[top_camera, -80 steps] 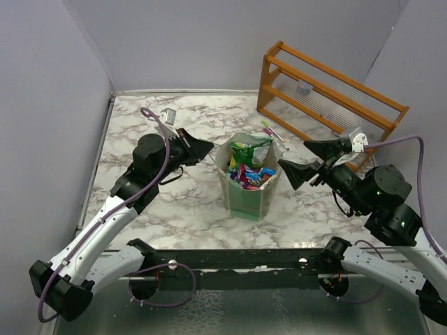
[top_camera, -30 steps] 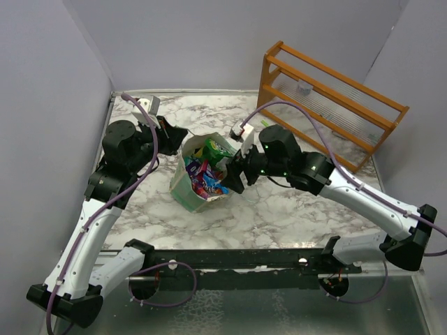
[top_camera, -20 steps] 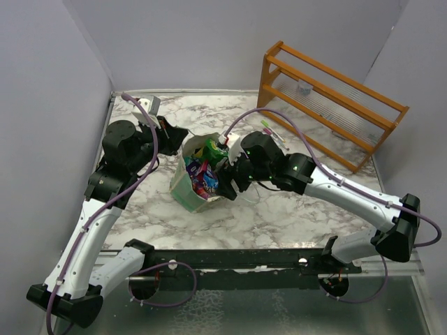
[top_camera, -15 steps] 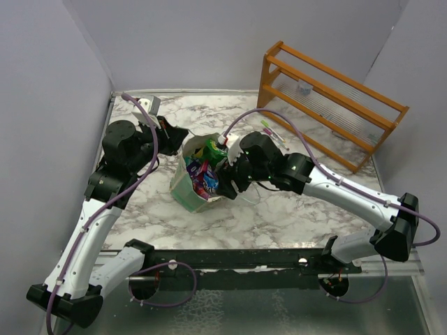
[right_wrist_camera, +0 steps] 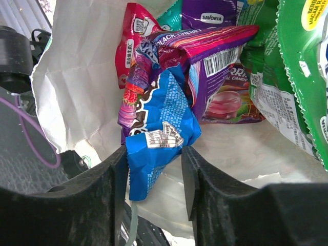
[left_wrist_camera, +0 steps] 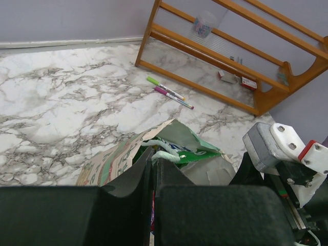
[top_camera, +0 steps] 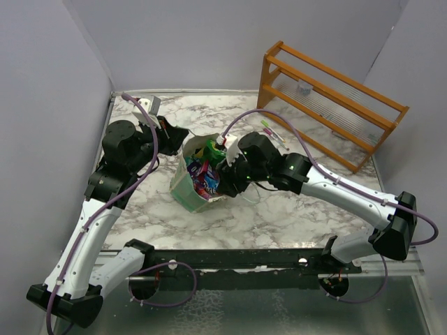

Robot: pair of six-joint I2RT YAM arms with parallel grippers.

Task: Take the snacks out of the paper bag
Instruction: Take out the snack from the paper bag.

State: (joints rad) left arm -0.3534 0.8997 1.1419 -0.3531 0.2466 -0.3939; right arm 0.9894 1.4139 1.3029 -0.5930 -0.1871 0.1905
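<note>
The paper bag (top_camera: 185, 192) leans tilted on the marble, its mouth facing right. My left gripper (top_camera: 180, 139) is shut on the bag's white cord handle (left_wrist_camera: 166, 154). My right gripper (top_camera: 225, 174) reaches into the mouth. In the right wrist view my right gripper (right_wrist_camera: 154, 151) is open, its fingers either side of the tail of a blue packet (right_wrist_camera: 159, 128). The left pad touches it and a gap shows at the right pad. Behind it lie more snacks: a purple packet (right_wrist_camera: 215, 56), a red one (right_wrist_camera: 130, 41) and a green one (right_wrist_camera: 302, 66).
A wooden rack (top_camera: 328, 105) stands at the back right with small items on its shelf. Two pens (left_wrist_camera: 169, 93) lie on the marble between the rack and the bag. Grey walls close the left, back and right sides.
The bag went from upright at the centre to tilted, held by my left gripper. My right gripper has moved into its mouth and its jaws have narrowed around the blue packet.
</note>
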